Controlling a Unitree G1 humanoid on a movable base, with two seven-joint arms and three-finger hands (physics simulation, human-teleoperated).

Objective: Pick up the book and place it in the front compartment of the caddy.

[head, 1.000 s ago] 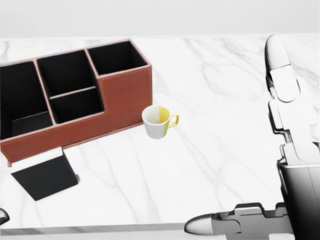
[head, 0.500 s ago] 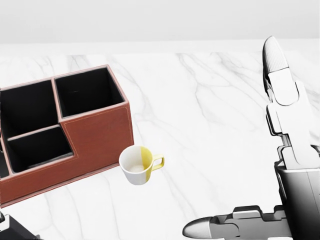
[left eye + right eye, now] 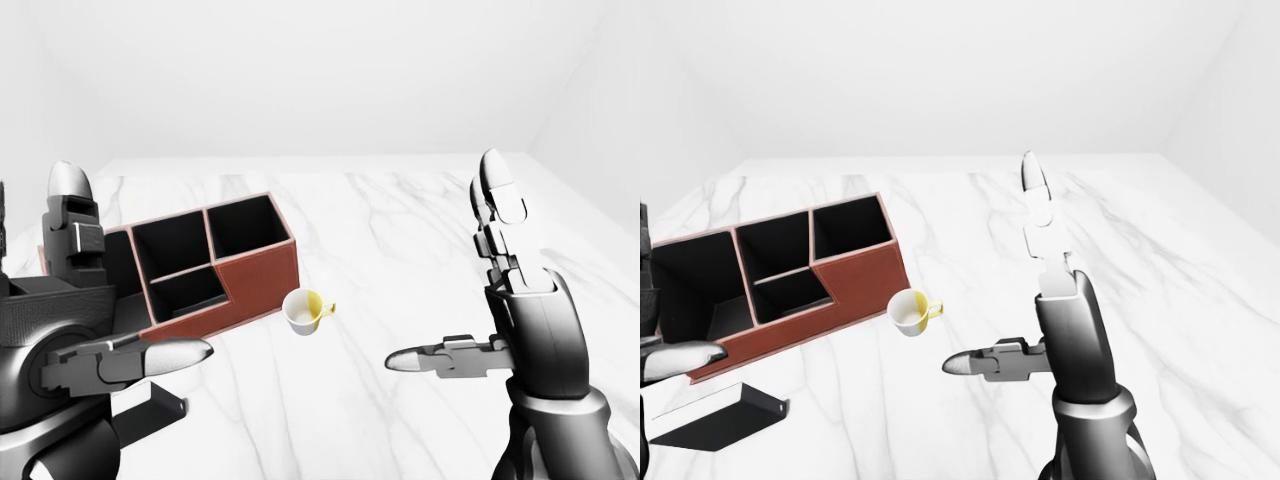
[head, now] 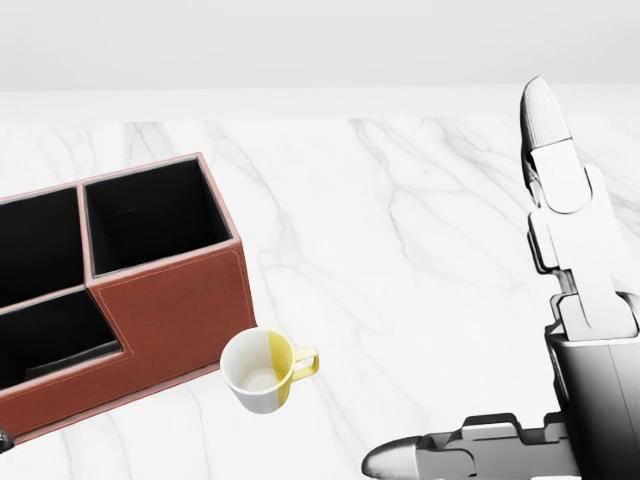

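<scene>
Marble table (image 4: pixel 420 230) under a plain white wall; a brown caddy (image 3: pixel 855 275) with black-lined compartments stands at the left of each view; in the right-eye view its long low side faces the bottom and its tall end stands nearest the cup. The book (image 3: pixel 725 420), a flat black slab, lies on the table near the caddy's low side, apart from it, at the bottom left of the right-eye view; in the left-eye view only a corner of it shows beneath the left hand; the head view does not show it. A cup (image 4: pixel 262 372), white with a yellow side and yellow handle, stands upright just beside the caddy's tall end, handle turned to the view's right; whether cup and caddy touch cannot be told.

Right hand (image 3: pixel 490 300): raised above the table at the right, well apart from cup and caddy; fingers released, one finger pointing up and the thumb (image 3: pixel 425 357) reaching toward the view's left; nothing between them.

Left hand (image 3: pixel 95 300): raised at the left edge of the left-eye view, covering part of the caddy; one finger upright, another lying level toward the view's right; fingers spread and holding nothing; in the right-eye view only a fingertip and a strip of the hand show at the left edge.
</scene>
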